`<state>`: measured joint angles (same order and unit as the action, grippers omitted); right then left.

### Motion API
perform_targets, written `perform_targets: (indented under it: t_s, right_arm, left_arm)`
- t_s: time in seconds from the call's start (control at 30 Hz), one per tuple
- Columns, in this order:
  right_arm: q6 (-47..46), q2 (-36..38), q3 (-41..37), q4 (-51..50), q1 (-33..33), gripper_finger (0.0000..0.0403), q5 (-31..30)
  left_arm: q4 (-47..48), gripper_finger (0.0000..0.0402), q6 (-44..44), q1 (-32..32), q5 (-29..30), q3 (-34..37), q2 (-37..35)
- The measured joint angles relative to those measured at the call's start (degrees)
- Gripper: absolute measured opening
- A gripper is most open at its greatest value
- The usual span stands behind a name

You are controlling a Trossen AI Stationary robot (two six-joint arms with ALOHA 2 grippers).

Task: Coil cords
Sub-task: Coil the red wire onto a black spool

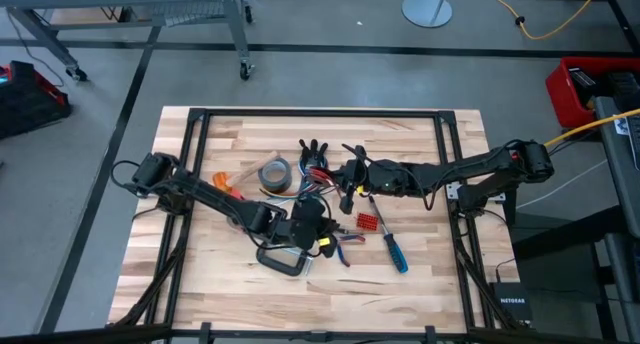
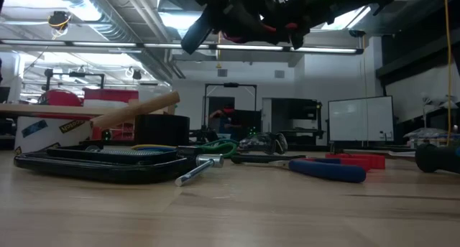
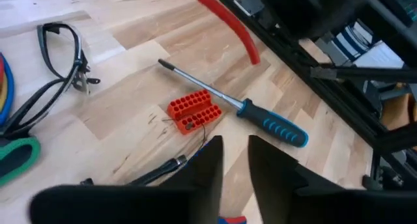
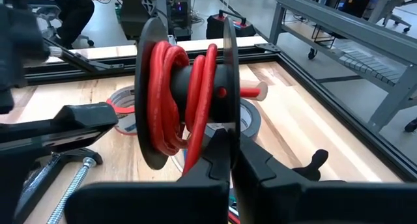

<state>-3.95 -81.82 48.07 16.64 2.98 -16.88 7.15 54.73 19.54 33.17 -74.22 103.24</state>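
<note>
1. The right hand (image 4: 228, 152) hovered over the middle of the counter (image 1: 240, 294), its fingers closed on the rim of a black spool (image 4: 189, 87) wound with red cord (image 4: 166, 97).
2. That red cord ran off the spool as a loose strand (image 3: 225, 19) arching above the counter.
3. The left hand (image 3: 234, 165) sat nearer the counter's front edge, its fingers narrowly parted and holding nothing that could be seen.
4. A tangle of coloured cords (image 1: 315, 189) lay on the counter between the two hands, with black-framed glasses (image 3: 55, 68), blue cord and a green-handled tool at its side.
5. A blue-handled screwdriver (image 1: 388, 239) lay toward the counter's right side, just beside an orange-red bit block (image 1: 370, 222).
6. A grey tape roll (image 1: 274, 174) rested left of the tangle, and a metal clamp (image 1: 283, 261) lay close to the front edge.
</note>
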Motion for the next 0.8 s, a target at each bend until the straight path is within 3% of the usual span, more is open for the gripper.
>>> perform_targets:
  t_s: [0.3,0.5,0.8]
  right_arm:
    - [0.0,0.0,0.0,0.0,0.0,0.0001,0.0]
    - [0.0,0.0,0.0,0.0,0.0,0.0001,0.0]
    - [0.0,0.0,0.0,0.1,0.0,0.0001,0.0]
  left_arm:
    - [-3.6,0.0157,3.0,-2.5,0.1,0.0,0.0]
    - [-7.3,0.0164,-2.1,-2.0,0.0,0.0,0.0]
    - [-7.9,0.0164,-2.2,-2.8,0.4,0.0,0.0]
